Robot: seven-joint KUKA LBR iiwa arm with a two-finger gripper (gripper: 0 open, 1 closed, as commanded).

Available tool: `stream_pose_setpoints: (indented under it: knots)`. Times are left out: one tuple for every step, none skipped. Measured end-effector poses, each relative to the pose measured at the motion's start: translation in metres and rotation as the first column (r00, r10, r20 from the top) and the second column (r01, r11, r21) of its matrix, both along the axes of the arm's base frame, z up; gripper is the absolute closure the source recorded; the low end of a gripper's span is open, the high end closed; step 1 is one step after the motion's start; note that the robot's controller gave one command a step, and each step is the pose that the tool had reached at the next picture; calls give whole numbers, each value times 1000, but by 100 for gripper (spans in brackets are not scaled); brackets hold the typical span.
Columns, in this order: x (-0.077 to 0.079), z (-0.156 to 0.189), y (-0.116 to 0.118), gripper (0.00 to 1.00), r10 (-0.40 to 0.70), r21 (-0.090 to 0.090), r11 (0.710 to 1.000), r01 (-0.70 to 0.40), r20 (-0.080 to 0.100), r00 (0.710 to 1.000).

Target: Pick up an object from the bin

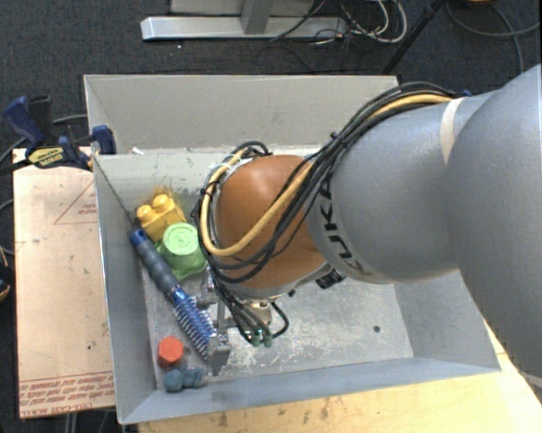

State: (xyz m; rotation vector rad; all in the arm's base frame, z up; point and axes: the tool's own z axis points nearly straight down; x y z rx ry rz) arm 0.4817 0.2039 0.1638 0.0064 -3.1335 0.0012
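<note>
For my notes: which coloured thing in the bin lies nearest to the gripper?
The blue brush; its bristled end lies beside the gripper, while the yellow block, green cup and red cap lie farther off.

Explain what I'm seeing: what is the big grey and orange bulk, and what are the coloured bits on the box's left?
The one camera looks down into a grey metal bin. The big grey bulk coming in from the right is the robot's arm; the orange dome and the cables belong to its wrist, not to the bin. Its hand hangs below the dome, low in the bin, beside the bristle end of a blue brush. Further back on the left lie a yellow block and a green cylinder; in the near left corner, a small red cap and a grey-blue lump. Whether the hand grips anything I cannot tell.
</note>
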Motion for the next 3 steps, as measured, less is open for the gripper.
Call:
stream_pose_setpoints:
  knots:
    - [15,-74,22,0,337,2,942,-337,4,942]
    - [23,-85,44,0,885,-4,466,-885,8,466]
    - [21,-85,47,100,885,1,465,-885,10,465]
